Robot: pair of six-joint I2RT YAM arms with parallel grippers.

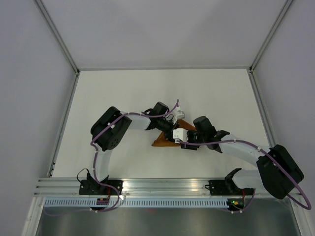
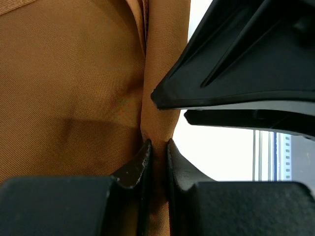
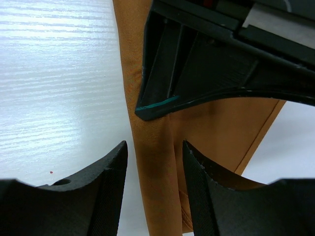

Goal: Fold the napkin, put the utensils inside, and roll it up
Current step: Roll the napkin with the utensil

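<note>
The rust-orange napkin (image 1: 161, 141) lies mid-table, mostly covered by both grippers, which meet over it. In the left wrist view my left gripper (image 2: 158, 142) is shut on a raised, rolled ridge of the napkin (image 2: 74, 88). Just beyond it, one of the right gripper's black fingers (image 2: 246, 64) hangs over the cloth's edge. In the right wrist view my right gripper (image 3: 155, 147) is open, its jaws astride the same ridge of napkin (image 3: 221, 128) without touching it. A finger of the left gripper (image 3: 206, 64) sits just ahead. The utensils are hidden or out of view.
The white table (image 1: 123, 98) is walled by pale panels on metal posts at the left, back and right. An aluminium rail (image 1: 162, 184) carrying both arm bases runs along the near edge. Purple cables trail along both arms.
</note>
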